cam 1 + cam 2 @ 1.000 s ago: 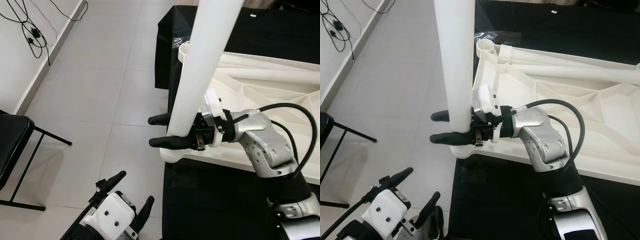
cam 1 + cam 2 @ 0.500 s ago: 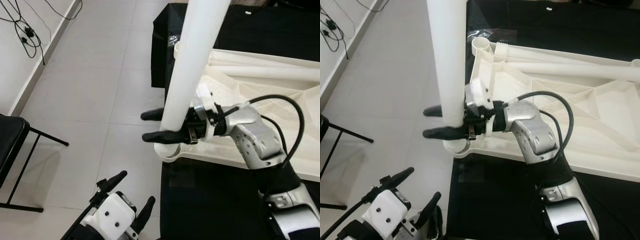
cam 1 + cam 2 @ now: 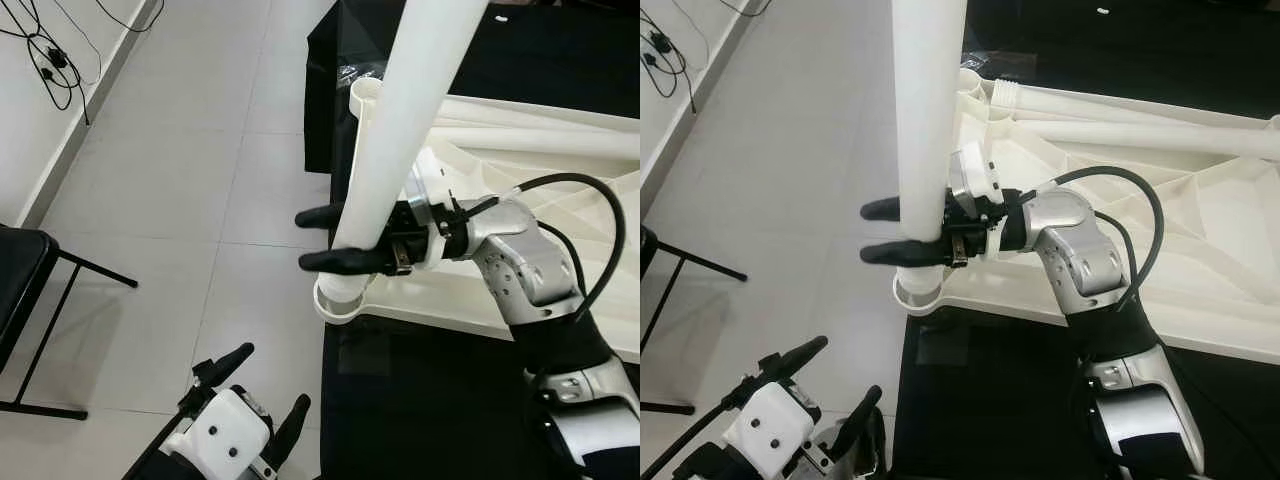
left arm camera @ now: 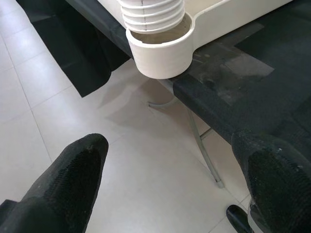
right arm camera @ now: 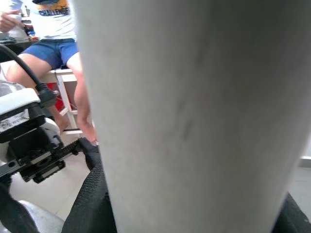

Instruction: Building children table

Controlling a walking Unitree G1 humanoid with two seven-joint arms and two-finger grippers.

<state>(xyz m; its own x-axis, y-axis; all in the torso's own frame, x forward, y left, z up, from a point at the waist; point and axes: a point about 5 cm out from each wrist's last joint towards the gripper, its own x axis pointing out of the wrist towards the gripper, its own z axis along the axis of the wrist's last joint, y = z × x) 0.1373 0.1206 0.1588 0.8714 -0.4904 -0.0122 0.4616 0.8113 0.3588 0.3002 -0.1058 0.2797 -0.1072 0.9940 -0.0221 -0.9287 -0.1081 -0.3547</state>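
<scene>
- Two black fingers of the right gripper (image 3: 335,239) squeeze the white table leg (image 3: 400,130) from near and far. The silver right arm (image 3: 520,270) reaches left across the upside-down white table top (image 3: 560,180) on the black cloth (image 3: 420,400). The leg stands up straight, its bottom end just above the round corner socket (image 3: 340,300).
- Low on the left, the left gripper (image 3: 250,395) hangs with its fingers spread and holds nothing.
- The left wrist view looks between its fingertips (image 4: 73,165) at the ridged leg end (image 4: 153,12) hovering over the socket.
- The right wrist view sees the leg up close and a seated person (image 5: 43,43) far behind.
</scene>
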